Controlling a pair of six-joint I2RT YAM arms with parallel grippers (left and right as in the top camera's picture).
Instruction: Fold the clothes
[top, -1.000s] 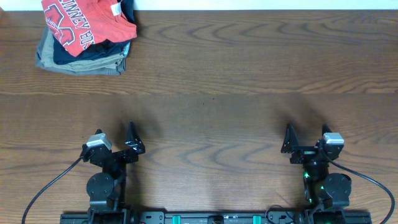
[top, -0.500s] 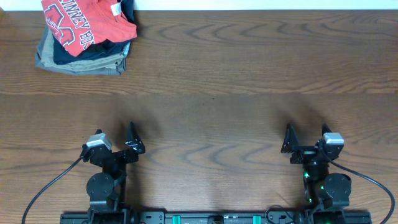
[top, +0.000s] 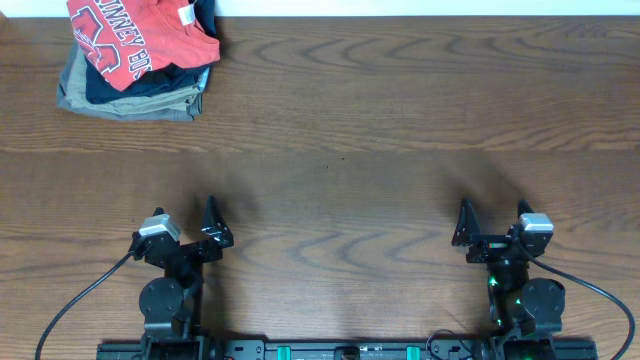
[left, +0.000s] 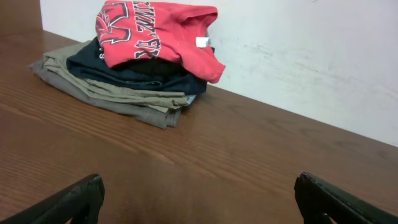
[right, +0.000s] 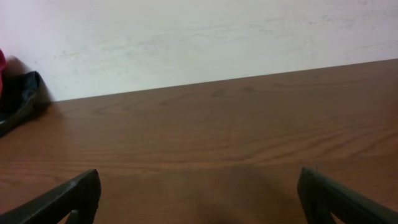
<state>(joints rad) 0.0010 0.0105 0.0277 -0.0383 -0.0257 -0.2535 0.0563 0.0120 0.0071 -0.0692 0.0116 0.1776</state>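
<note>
Surface (top: 350, 120) looks like brown wood grain, smooth with a soft satin sheen. T-shirt (left: 155, 31) is soft matt cloth, and its white print (left: 134, 28) is flat, not glossy. Navy garments (left: 143, 74) and the khaki garment (left: 106, 93) are matt cloth too. Wall (left: 311, 56) is matt white and scuffed. Left pincer (left: 199, 199) and right pincer (right: 199, 196) have matt black, plastic-looking fingers.
</note>
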